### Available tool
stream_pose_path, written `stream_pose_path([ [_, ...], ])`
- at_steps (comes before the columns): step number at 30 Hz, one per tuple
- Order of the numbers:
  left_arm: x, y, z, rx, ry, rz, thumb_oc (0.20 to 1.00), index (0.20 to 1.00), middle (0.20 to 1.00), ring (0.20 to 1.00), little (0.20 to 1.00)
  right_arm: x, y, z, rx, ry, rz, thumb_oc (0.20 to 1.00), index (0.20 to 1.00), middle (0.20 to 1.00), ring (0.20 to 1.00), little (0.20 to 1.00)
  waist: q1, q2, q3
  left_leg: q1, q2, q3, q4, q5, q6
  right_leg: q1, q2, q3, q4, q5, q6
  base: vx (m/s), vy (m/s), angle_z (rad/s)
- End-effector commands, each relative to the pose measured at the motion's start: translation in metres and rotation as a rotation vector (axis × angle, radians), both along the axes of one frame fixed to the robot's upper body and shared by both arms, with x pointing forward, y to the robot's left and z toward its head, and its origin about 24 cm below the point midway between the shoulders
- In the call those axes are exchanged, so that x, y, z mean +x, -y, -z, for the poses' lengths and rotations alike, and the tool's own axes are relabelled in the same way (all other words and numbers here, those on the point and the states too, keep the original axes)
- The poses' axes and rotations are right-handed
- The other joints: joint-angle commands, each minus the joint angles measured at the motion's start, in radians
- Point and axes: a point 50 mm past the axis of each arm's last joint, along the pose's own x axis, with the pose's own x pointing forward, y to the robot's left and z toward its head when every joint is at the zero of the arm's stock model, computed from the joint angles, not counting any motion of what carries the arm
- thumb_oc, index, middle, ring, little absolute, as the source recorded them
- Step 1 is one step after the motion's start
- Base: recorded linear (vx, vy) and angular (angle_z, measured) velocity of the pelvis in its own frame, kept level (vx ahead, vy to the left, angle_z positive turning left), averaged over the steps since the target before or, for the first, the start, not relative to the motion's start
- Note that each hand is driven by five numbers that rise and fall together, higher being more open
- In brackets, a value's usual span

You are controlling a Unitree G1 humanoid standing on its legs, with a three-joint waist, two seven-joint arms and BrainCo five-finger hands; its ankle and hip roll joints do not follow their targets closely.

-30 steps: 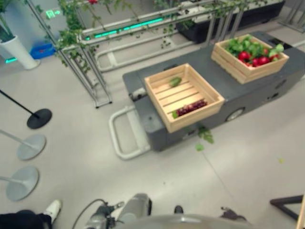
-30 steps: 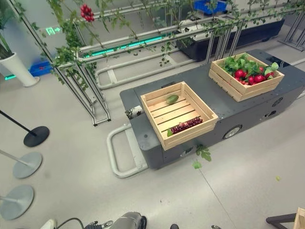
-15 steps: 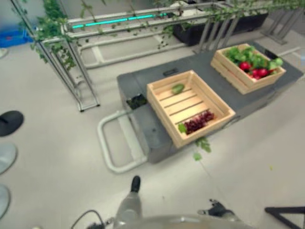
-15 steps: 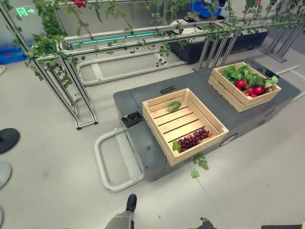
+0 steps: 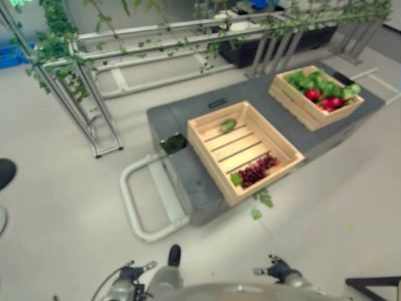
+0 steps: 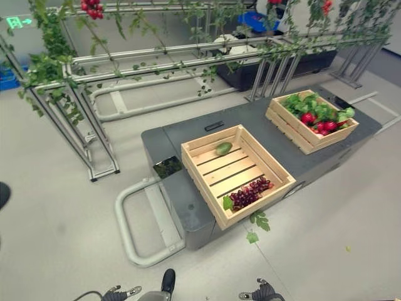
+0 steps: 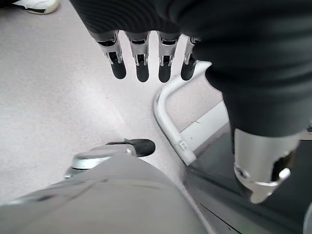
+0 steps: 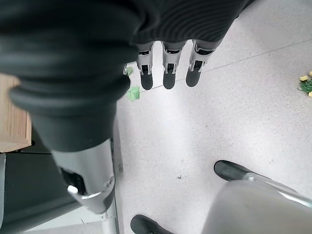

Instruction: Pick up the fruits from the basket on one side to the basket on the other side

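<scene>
Well beyond both hands' fingers (image 7: 141,68), fruits (image 6: 322,122)

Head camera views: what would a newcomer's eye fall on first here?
Two wooden crates on a dark grey cart: the far crate, toward the robot's right, is heaped with red fruit and green leaves, while the near crate holds just a bunch of dark grapes at its front and one green fruit at the back. Both the left hand and right hand hang open over the floor.

Signage: one green illuminated exit sign (image 6: 17,22) with arrow is glowing at the far wall; lettering unreadable.
</scene>
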Motion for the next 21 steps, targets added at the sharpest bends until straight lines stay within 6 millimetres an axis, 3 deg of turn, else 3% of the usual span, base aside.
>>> stream_pose_path([
  [1, 0.034, 0.002, -0.014, 0.004, 0.146, 0.064, 1.000, 1.000, 1.000, 1.000, 1.000, 0.026, 0.010, -0.014, 0.009, 0.148, 0.050, 1.000, 1.000, 1.000, 1.000, 1.000, -0.026, 0.049, 0.051, -0.013, 0.005, -0.040, 0.074, -0.093, 0.008, -0.160, 0.007, -0.008, 0.068, 0.170, 0.088, -0.04, 0.104, -0.38],
  [3, 0.056, 0.004, -0.028, -0.021, 0.289, 0.057, 1.000, 1.000, 1.000, 1.000, 1.000, 0.034, 0.013, -0.019, 0.002, 0.195, 0.058, 1.000, 1.000, 1.000, 1.000, 1.000, -0.033, 0.049, 0.062, 0.019, -0.001, -0.032, 0.064, -0.113, 0.002, -0.212, -0.027, -0.098, -0.071, 0.152, 0.062, 0.09, 0.030, -0.18],
  [5, 0.063, 0.003, -0.039, -0.028, 0.372, 0.067, 1.000, 1.000, 1.000, 1.000, 1.000, 0.032, 0.017, -0.019, -0.007, 0.193, 0.061, 1.000, 1.000, 1.000, 1.000, 1.000, -0.039, 0.022, 0.069, 0.058, -0.025, -0.022, 0.051, -0.128, 0.001, -0.222, -0.022, -0.142, -0.226, 0.230, 0.047, 0.16, -0.056, -0.22],
  [6, 0.068, -0.004, -0.047, -0.011, 0.421, 0.066, 1.000, 1.000, 1.000, 1.000, 1.000, 0.025, 0.023, -0.019, -0.015, 0.192, 0.064, 1.000, 1.000, 1.000, 1.000, 1.000, -0.045, 0.020, 0.074, 0.056, -0.031, -0.029, 0.054, -0.131, 0.001, -0.200, -0.043, -0.085, -0.232, 0.239, 0.051, 0.11, -0.044, -0.11],
  [8, 0.059, 0.002, -0.045, -0.046, 0.415, 0.088, 1.000, 1.000, 1.000, 1.000, 1.000, 0.016, 0.025, -0.016, -0.023, 0.157, 0.060, 1.000, 1.000, 1.000, 1.000, 1.000, -0.038, 0.018, 0.057, 0.063, -0.036, -0.034, 0.058, -0.140, 0.002, -0.154, -0.034, -0.059, -0.263, 0.235, 0.058, 0.09, -0.023, 0.43],
  [12, 0.067, 0.006, -0.064, -0.087, 0.552, 0.093, 1.000, 1.000, 1.000, 1.000, 1.000, 0.008, 0.035, -0.016, -0.032, 0.147, 0.093, 1.000, 1.000, 1.000, 1.000, 1.000, -0.023, 0.021, 0.032, 0.108, -0.023, -0.040, 0.018, -0.137, -0.014, -0.076, -0.019, -0.116, -0.312, 0.222, 0.038, 0.10, -0.077, 0.09],
  [16, 0.069, 0.001, -0.076, -0.080, 0.617, 0.098, 1.000, 1.000, 1.000, 1.000, 1.000, 0.001, 0.037, -0.014, -0.025, 0.132, 0.110, 1.000, 1.000, 1.000, 1.000, 1.000, -0.016, 0.029, 0.022, 0.130, -0.013, -0.058, 0.002, -0.138, -0.026, -0.047, 0.004, -0.114, -0.329, 0.202, 0.026, 0.07, -0.081, 0.18],
  [17, 0.070, 0.001, -0.077, -0.082, 0.632, 0.081, 1.000, 1.000, 1.000, 1.000, 1.000, -0.001, 0.036, -0.013, -0.024, 0.130, 0.119, 1.000, 1.000, 1.000, 1.000, 1.000, -0.011, 0.028, 0.021, 0.133, -0.016, -0.076, 0.000, -0.138, -0.029, -0.044, 0.009, -0.107, -0.329, 0.195, 0.022, 0.05, -0.117, 0.05],
  [18, 0.074, 0.002, -0.081, -0.080, 0.674, 0.043, 1.000, 1.000, 1.000, 1.000, 1.000, -0.002, 0.038, -0.013, -0.025, 0.137, 0.135, 1.000, 1.000, 1.000, 1.000, 1.000, 0.003, 0.024, 0.025, 0.131, -0.043, -0.148, 0.017, -0.148, -0.030, -0.043, 0.019, -0.088, -0.329, 0.192, 0.015, 0.02, -0.070, -0.06],
  [21, 0.076, 0.004, -0.081, -0.109, 0.694, 0.004, 1.000, 1.000, 1.000, 1.000, 1.000, -0.002, 0.039, -0.014, -0.028, 0.140, 0.144, 1.000, 1.000, 1.000, 1.000, 1.000, 0.001, 0.025, 0.031, 0.124, -0.057, -0.174, 0.023, -0.154, -0.030, -0.045, 0.021, -0.087, -0.324, 0.190, 0.009, -0.01, -0.041, -0.25],
])
